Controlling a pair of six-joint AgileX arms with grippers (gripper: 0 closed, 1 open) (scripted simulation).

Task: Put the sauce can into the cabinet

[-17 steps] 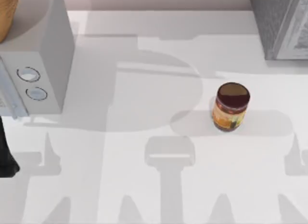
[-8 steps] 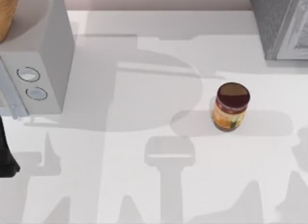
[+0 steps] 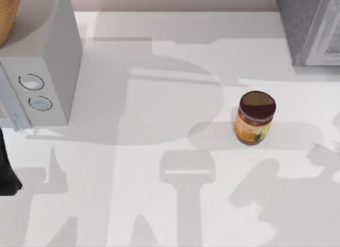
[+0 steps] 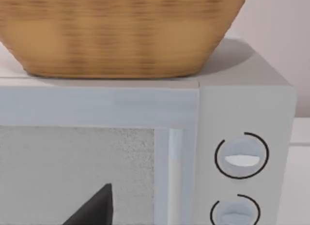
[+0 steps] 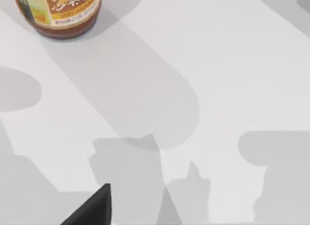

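jaws: cannot tell | sauce can [image 3: 255, 118] upright on table [image 3: 159, 204] | cabinet [image 3: 308, 24] apart

Small squat sauce can [image 5: 57, 13] with an orange-yellow label: right wrist view, upper left of frame, shows a line of white characters on an orange-brown band, look like non-Latin script, not readable. A smaller dark line below it, also illegible. Top view, same label [image 3: 252, 129], right of centre: just colour blotches, no text legible. White box's two round dials [image 4: 241, 156]: no numbers or marks readable.
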